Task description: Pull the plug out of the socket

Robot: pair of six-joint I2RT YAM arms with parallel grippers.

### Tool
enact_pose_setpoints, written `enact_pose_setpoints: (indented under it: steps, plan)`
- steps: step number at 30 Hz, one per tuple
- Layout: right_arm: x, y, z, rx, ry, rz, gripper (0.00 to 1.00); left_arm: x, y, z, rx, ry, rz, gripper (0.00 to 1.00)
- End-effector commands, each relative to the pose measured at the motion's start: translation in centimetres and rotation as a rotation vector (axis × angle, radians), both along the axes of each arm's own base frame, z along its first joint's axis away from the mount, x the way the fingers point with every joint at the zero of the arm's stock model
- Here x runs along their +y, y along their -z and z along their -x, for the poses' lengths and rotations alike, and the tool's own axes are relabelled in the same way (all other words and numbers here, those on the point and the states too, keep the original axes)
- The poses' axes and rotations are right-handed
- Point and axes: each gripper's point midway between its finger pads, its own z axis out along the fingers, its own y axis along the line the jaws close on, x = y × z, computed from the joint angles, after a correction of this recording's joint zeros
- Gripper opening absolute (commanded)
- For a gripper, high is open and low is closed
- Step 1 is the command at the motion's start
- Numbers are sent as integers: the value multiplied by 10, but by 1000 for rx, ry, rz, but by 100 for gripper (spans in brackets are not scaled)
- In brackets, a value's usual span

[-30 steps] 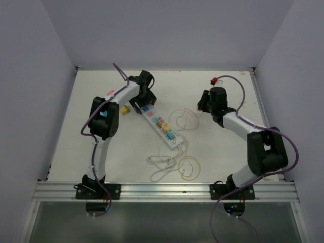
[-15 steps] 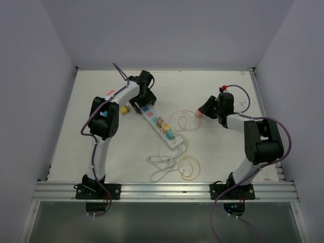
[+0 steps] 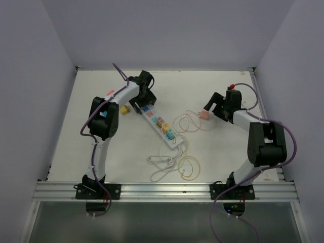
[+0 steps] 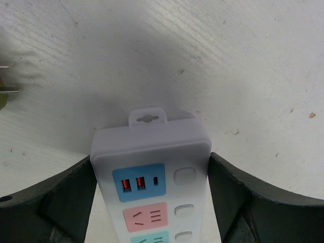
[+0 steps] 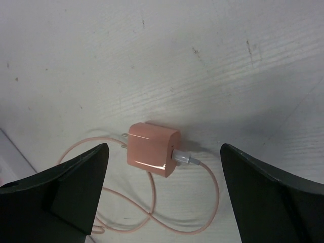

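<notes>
Two arms, one socket, two loose plugs

The left arm stretches far back, the left fingers [image 4: 55,202] clamped on the end of the single white socket [image 3: 161,124], which lies diagonally mid-tabletop [image 3: 76,142]. The right arm bends inward, the right fingers [image 5: 66,182] spread wide over one pink plug [image 5: 153,149] lying apart from the socket. One yellow plug [image 3: 123,110] lies beside the left arm.

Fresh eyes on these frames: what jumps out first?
The white socket strip lies diagonally mid-table, its far end pinched by the left gripper. The pink plug lies unplugged on the table to the strip's right, between the fingers of the open right gripper, touching neither.
</notes>
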Motion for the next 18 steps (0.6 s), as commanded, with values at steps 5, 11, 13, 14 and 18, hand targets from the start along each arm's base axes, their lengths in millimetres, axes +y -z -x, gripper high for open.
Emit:
enact_pose_setpoints:
  steps: [5,11,13,14,18]
  plan:
    - [-1,-83,-7,-86,-97,190,99,14,35,24,104,13,-75,0]
    - [71,-123,-4,-155,-375,310,99,14,37,25,108,11,-74,0]
    - [110,-129,4,-166,-506,331,98,14,36,24,103,11,-73,0]
    - [121,-131,8,-172,-545,341,98,14,36,23,103,10,-74,0]
    - [168,-129,25,-183,-714,374,93,14,35,23,101,11,-73,0]
